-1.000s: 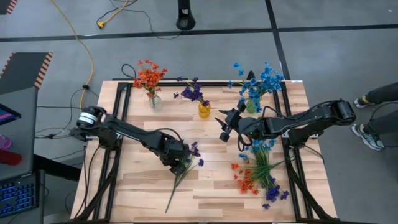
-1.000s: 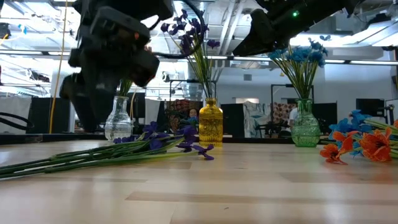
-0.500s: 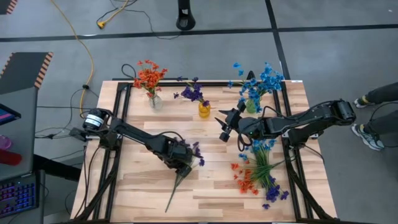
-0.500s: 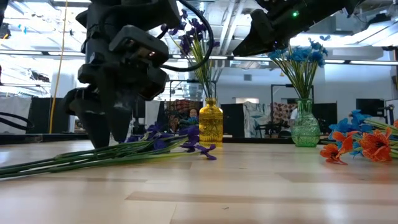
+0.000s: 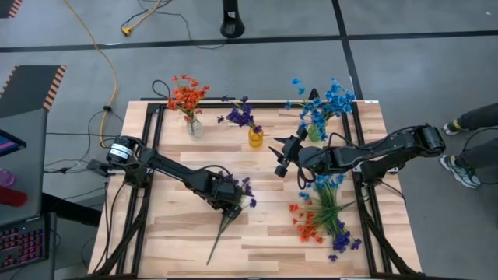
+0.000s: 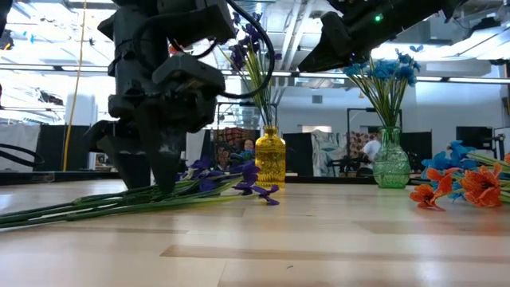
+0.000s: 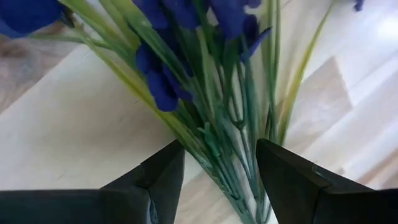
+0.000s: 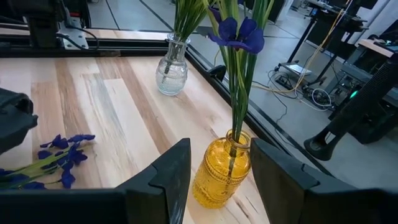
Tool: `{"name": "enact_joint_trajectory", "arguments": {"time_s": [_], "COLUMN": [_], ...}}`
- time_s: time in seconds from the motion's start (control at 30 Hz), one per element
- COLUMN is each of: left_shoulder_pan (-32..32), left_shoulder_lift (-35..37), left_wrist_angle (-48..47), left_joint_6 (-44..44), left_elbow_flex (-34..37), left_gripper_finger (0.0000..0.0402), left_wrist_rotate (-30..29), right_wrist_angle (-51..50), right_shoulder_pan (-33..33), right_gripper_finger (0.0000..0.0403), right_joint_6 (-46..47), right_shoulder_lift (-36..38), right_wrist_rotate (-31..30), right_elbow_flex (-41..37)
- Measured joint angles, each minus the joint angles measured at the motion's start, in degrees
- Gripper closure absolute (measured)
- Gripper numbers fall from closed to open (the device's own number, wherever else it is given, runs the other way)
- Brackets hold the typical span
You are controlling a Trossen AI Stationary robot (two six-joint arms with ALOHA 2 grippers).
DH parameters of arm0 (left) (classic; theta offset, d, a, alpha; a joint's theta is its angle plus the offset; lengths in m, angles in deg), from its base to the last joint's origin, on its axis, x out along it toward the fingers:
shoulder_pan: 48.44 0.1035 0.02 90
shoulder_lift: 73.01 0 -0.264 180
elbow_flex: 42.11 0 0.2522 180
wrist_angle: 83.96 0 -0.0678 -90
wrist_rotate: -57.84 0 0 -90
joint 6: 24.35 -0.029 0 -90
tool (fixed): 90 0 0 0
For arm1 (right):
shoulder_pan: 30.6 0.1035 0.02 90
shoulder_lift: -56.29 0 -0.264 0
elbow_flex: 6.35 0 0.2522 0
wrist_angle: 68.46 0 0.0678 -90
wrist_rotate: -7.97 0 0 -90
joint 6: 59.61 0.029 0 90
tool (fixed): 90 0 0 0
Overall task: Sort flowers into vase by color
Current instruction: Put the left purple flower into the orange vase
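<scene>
Nearest the viewer, toward the lower centre of the high view, the left gripper (image 5: 228,205) is down on the tabletop (image 5: 264,237) over a purple sprig (image 5: 230,213) that lies flat, its long stem trailing toward the lower left and its blossoms pointing toward the middle of the frame. The wrist picture shows its jaws spread open with the bundle of green stems running between them, not yet pinched. At the lower right of the high view a loose pile of flowers (image 5: 323,218), blue, orange-red and purple, is unsorted on the wood. Above that pile, just right of centre, the right gripper (image 5: 281,156) hangs in the air with its jaws apart and empty, looking toward the yellow vase (image 5: 255,137). Along the far edge of the tabletop stand three vases: a clear vase (image 5: 194,127) with orange-red blooms at upper left, the yellow one with purple blooms in the middle, and a green vase (image 5: 314,132) with blue blooms at upper right. The step in hand looks like the pickup of the purple sprig; the next move calls for closing on the stems, lifting the sprig upright, and carrying it to the yellow vase stem-first.
</scene>
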Motion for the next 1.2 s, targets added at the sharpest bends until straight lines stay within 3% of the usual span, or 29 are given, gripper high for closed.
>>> {"name": "enact_joint_trajectory", "arguments": {"time_s": [0.27, 0.77, 0.97, 1.2], "left_shoulder_pan": [-0.01, 0.09, 0.90, 1.59], "left_shoulder_lift": [-1.27, -1.50, -0.16, 4.80], "left_wrist_angle": [0.01, -0.21, 0.08, 0.45], "left_joint_6": [0.94, 1.47, 0.15, -3.46], "left_elbow_flex": [0.02, 0.22, 0.27, 0.42], "left_gripper_finger": [0.0230, 0.0392, 0.0397, 0.0400], "left_wrist_rotate": [-0.34, -1.84, -2.78, -13.04], "right_wrist_angle": [0.08, 0.00, -0.01, 0.41], "right_shoulder_pan": [0.30, 0.35, 1.67, 4.04], "right_gripper_finger": [0.0212, 0.0212, 0.0212, 0.0212], "right_joint_6": [0.00, 0.04, 0.10, 0.04], "right_shoulder_lift": [0.00, 0.00, 0.04, 2.39], "right_wrist_rotate": [0.17, 2.75, 3.06, 3.02], "right_elbow_flex": [0.02, 0.02, 0.02, 0.02]}}
